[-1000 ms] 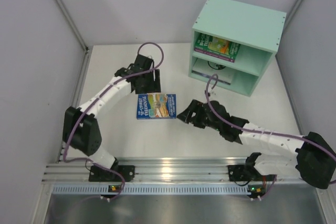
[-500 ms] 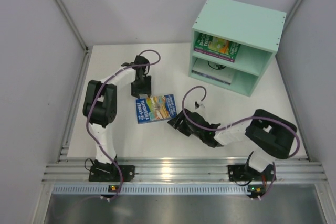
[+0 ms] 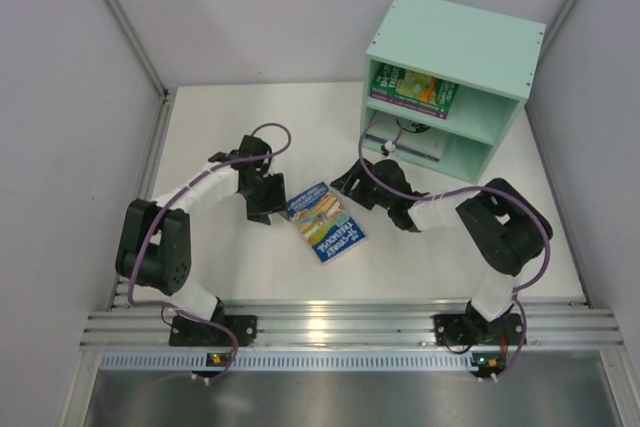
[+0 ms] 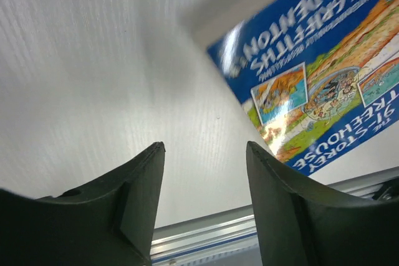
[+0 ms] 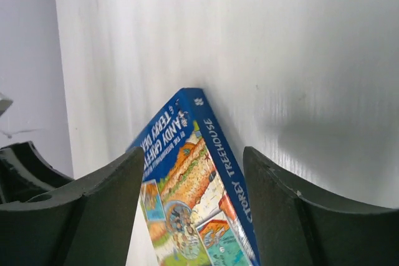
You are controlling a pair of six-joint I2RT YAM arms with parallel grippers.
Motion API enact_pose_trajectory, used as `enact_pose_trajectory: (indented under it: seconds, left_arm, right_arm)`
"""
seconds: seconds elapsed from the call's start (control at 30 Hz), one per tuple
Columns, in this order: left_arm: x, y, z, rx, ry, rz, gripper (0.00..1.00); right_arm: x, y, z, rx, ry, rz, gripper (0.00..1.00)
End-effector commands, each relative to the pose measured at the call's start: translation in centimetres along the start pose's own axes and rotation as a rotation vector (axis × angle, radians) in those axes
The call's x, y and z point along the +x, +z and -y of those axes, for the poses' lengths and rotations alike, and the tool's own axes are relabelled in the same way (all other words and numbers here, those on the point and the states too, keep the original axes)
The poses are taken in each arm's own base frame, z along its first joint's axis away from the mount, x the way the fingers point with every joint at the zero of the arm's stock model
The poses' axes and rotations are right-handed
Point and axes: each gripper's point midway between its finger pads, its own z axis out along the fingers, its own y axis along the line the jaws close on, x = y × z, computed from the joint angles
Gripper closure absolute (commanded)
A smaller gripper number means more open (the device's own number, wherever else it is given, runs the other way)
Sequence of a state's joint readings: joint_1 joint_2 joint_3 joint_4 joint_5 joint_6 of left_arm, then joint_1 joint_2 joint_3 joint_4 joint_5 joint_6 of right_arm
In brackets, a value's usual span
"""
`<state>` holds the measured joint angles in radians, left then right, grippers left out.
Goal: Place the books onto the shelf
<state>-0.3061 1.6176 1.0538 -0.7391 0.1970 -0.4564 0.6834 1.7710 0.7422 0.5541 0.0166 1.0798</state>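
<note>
Where the arms are bolted, 6 o'clock: both bases sit on a metal rail (image 3: 330, 322) at the near edge of the white table (image 3: 430, 257).
Blue book (image 3: 326, 221): lies flat on the table, cover up, yellow picture and white lettering showing. It is a little toward 7 o'clock of table centre, turned askew with one corner pointing to 12.
Left gripper (image 4: 204, 154): at the book's 9 to 10 o'clock, low over the table. Fingers parted, grasping nothing, only bare tabletop between them. The book lies ahead and off to one side, apart from the tips.
Right gripper (image 5: 193, 157): at the book's 1 o'clock, also low. Fingers spread and released. The book's far corner and spine show in the gap ahead of the tips. Contact cannot be told.
Shelf (image 3: 470, 42): mint-green box at 1 o'clock on the far side, open front facing 7 o'clock, well apart from the blue book.
Lower compartment: a flat book (image 3: 410, 144) inside, cover too small to read.
Upper compartment: a green book (image 3: 412, 87), cover outward. Leaning or lying, cannot tell.
</note>
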Motion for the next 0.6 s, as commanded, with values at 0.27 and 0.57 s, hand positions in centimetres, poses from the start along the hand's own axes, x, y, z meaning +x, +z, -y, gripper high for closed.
enact_pose_trajectory:
  seconds: [0.27, 0.57]
  left_arm:
    - [-0.6, -1.4, 4.0, 0.204, -0.076, 0.094, 0.31]
    - [4.1, -1.0, 7.4, 0.344, -0.128, 0.118, 0.25]
  right_arm:
    - [0.9, -4.1, 0.9, 0.045, -0.321, -0.142, 0.35]
    - [-1.0, -4.1, 3.4, 0.078, -0.561, -0.154, 0.31]
